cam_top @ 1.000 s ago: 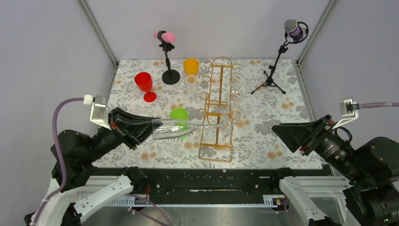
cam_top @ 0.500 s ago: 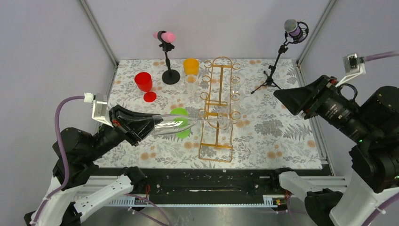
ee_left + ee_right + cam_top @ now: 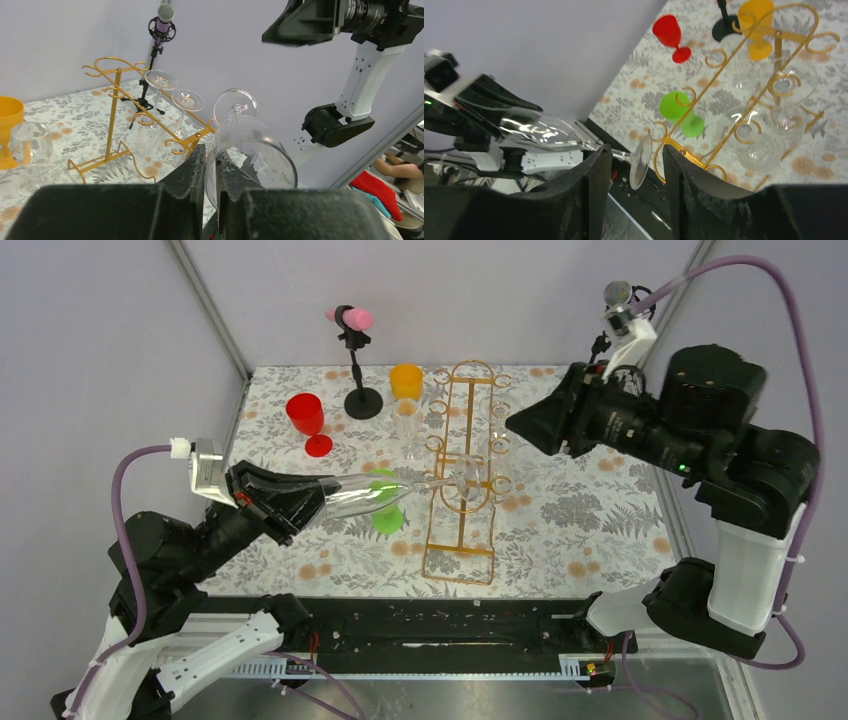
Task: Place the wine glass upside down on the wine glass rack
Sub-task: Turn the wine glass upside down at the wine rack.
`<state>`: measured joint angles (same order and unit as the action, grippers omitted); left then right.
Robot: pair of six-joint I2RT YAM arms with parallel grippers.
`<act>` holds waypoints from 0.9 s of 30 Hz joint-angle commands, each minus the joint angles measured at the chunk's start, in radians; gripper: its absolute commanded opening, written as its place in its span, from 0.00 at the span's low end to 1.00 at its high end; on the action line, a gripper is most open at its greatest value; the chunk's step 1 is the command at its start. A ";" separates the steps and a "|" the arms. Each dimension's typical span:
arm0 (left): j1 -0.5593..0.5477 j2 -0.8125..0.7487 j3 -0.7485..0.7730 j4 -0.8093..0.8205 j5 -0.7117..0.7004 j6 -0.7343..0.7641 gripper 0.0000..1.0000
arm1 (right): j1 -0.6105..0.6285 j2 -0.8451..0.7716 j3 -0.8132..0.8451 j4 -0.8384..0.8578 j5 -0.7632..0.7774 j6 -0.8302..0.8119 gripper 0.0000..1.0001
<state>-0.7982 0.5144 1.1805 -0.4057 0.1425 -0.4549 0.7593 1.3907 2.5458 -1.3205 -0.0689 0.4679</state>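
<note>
Jaws of the left gripper were clamped on the bowl rim of the wine glass. The glass lay on its side left of centre in the top view, stem pointing right, foot at the wine glass rack. Upper right, the right gripper stood partly open, holding nothing, apart from the glass.

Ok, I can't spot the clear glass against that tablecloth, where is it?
Top view, left of centre: the wine glass lies sideways in the left gripper, above the green cup, its foot at the rack.
</note>
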 commanded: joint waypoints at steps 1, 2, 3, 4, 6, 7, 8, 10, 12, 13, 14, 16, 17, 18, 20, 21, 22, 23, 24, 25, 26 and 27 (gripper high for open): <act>0.004 -0.018 0.056 0.052 -0.069 0.046 0.00 | 0.141 -0.025 -0.103 0.002 0.214 -0.007 0.49; 0.004 -0.018 0.059 0.049 -0.073 0.053 0.00 | 0.176 -0.023 -0.122 -0.006 0.246 -0.011 0.50; 0.004 -0.015 0.066 0.044 -0.074 0.061 0.00 | 0.209 -0.022 -0.137 -0.015 0.281 -0.011 0.50; 0.004 -0.010 0.074 0.036 -0.075 0.068 0.00 | 0.240 -0.025 -0.149 -0.021 0.321 -0.010 0.50; 0.004 -0.004 0.085 0.030 -0.077 0.077 0.00 | 0.277 -0.040 -0.186 -0.017 0.370 -0.001 0.51; 0.004 -0.004 0.085 0.032 -0.076 0.081 0.00 | 0.287 -0.048 -0.204 -0.006 0.380 0.003 0.51; 0.004 -0.004 0.085 0.033 -0.075 0.083 0.00 | 0.293 -0.055 -0.221 0.002 0.382 0.008 0.51; 0.004 -0.001 0.087 0.033 -0.072 0.088 0.00 | 0.307 -0.057 -0.251 0.018 0.377 0.019 0.51; 0.005 0.002 0.087 0.033 -0.067 0.092 0.00 | 0.326 -0.054 -0.278 0.037 0.369 0.028 0.51; 0.005 0.005 0.087 0.032 -0.066 0.095 0.00 | 0.337 -0.051 -0.289 0.050 0.372 0.032 0.51; 0.004 0.007 0.087 0.031 -0.067 0.097 0.00 | 0.347 -0.052 -0.300 0.065 0.374 0.037 0.51; 0.004 0.010 0.087 0.027 -0.068 0.100 0.00 | 0.365 -0.058 -0.329 0.099 0.382 0.042 0.52; 0.004 0.010 0.087 0.025 -0.070 0.103 0.00 | 0.369 -0.063 -0.339 0.115 0.385 0.045 0.53; 0.004 0.011 0.088 0.024 -0.072 0.105 0.00 | 0.372 -0.069 -0.347 0.127 0.386 0.049 0.53; 0.004 0.013 0.092 0.017 -0.074 0.109 0.00 | 0.377 -0.081 -0.364 0.149 0.383 0.052 0.53; 0.004 0.013 0.095 0.015 -0.073 0.111 0.00 | 0.377 -0.083 -0.371 0.157 0.381 0.055 0.53; 0.004 0.015 0.097 0.014 -0.072 0.112 0.00 | 0.378 -0.083 -0.377 0.160 0.377 0.056 0.53; 0.004 0.016 0.098 0.015 -0.071 0.112 0.00 | 0.379 -0.083 -0.383 0.161 0.371 0.057 0.53; 0.005 0.017 0.099 0.015 -0.067 0.110 0.00 | 0.380 -0.079 -0.389 0.163 0.365 0.057 0.53; 0.004 0.020 0.102 0.017 -0.063 0.109 0.00 | 0.379 -0.077 -0.398 0.169 0.355 0.059 0.53; 0.004 0.022 0.102 0.019 -0.057 0.108 0.00 | 0.380 -0.079 -0.413 0.179 0.348 0.060 0.53; 0.004 0.025 0.102 0.022 -0.054 0.107 0.00 | 0.379 -0.082 -0.430 0.196 0.338 0.064 0.53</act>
<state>-0.7982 0.5182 1.2427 -0.4358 0.0921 -0.3546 1.1267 1.3258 2.1494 -1.2072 0.2779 0.5106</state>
